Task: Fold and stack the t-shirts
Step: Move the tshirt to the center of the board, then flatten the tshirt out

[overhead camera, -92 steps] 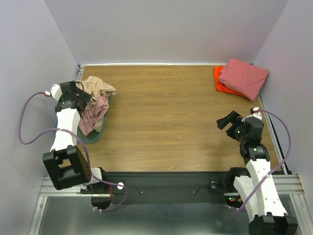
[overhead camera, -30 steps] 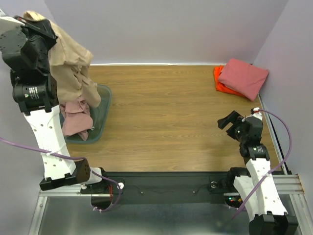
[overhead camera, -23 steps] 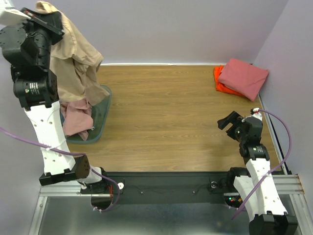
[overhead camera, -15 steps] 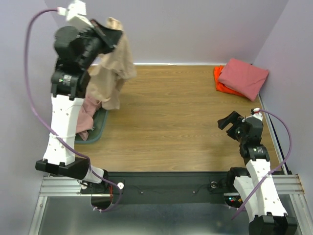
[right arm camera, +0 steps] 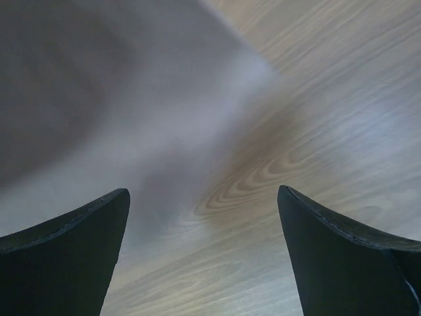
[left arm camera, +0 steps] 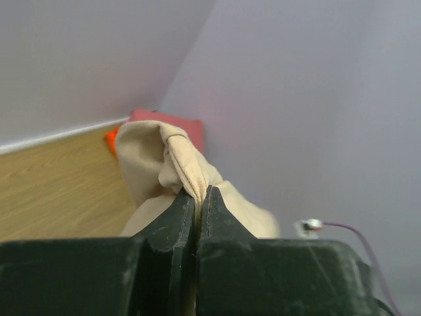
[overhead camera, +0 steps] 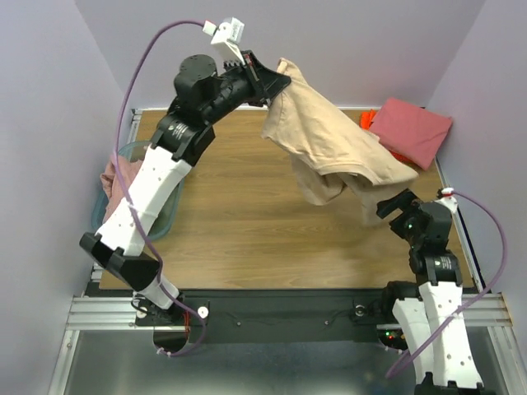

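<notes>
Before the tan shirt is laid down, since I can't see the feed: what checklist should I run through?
1. Left gripper shut on tan shirt: ok.
2. Right gripper open, empty: ok.
3. Shirt spread flat: not ok, hanging bunched.
4. Bare wood showing mid-table: ok.
5. Hanging shirt clear of the folded salmon-red shirt: cannot tell.

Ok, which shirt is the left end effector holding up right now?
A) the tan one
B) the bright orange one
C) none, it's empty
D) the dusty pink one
A: the left end effector is shut on a bunched fold of the tan t-shirt, which hangs in the air above the table, while the dusty pink t-shirt lies in the teal bin.
</notes>
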You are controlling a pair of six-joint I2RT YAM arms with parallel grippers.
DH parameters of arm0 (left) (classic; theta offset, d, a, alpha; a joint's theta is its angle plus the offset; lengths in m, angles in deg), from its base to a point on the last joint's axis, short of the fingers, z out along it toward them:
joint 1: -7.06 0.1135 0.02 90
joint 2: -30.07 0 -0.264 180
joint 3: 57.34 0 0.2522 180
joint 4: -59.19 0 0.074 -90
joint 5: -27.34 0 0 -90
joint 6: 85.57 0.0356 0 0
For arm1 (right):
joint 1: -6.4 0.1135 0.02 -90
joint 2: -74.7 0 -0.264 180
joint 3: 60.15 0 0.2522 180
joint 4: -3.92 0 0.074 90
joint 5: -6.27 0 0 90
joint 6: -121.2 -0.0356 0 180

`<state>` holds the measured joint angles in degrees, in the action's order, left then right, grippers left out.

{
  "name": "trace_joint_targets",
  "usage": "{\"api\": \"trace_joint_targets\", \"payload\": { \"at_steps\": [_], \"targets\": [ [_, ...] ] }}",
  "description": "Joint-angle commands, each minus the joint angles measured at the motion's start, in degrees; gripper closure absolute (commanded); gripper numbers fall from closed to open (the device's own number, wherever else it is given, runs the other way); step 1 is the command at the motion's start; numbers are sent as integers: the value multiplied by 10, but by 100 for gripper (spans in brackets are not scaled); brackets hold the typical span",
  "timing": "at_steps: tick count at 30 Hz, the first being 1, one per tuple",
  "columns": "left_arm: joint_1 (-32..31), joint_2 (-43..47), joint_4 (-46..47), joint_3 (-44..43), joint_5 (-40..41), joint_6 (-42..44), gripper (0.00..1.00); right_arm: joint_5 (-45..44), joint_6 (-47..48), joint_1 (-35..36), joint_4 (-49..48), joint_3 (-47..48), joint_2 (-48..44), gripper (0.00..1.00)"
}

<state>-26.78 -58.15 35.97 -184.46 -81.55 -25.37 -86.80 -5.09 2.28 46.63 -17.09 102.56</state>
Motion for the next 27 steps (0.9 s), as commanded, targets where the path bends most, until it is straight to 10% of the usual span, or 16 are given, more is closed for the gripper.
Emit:
{"api": "trace_joint_targets", "payload": {
  "at_steps": [1, 4, 6, 20, 27],
  "targets": [
    [51, -38, 0, 98, 139, 7, 82, -123, -36, -3, 116, 101, -19, 0],
    [115, -63, -25, 185, 180, -39, 25, -127, -38, -3, 137, 125, -41, 0],
    [144, -80, -33, 232, 143, -46, 16, -123, -34, -3, 139, 131, -55, 0],
    [142, 118, 92, 631, 134, -79, 16, -2, -62, -3, 76, 60, 29, 0],
    [130, 51, 152, 639, 119, -104, 15, 173, -84, -3, -45, -6, 91, 0]
  ]
}}
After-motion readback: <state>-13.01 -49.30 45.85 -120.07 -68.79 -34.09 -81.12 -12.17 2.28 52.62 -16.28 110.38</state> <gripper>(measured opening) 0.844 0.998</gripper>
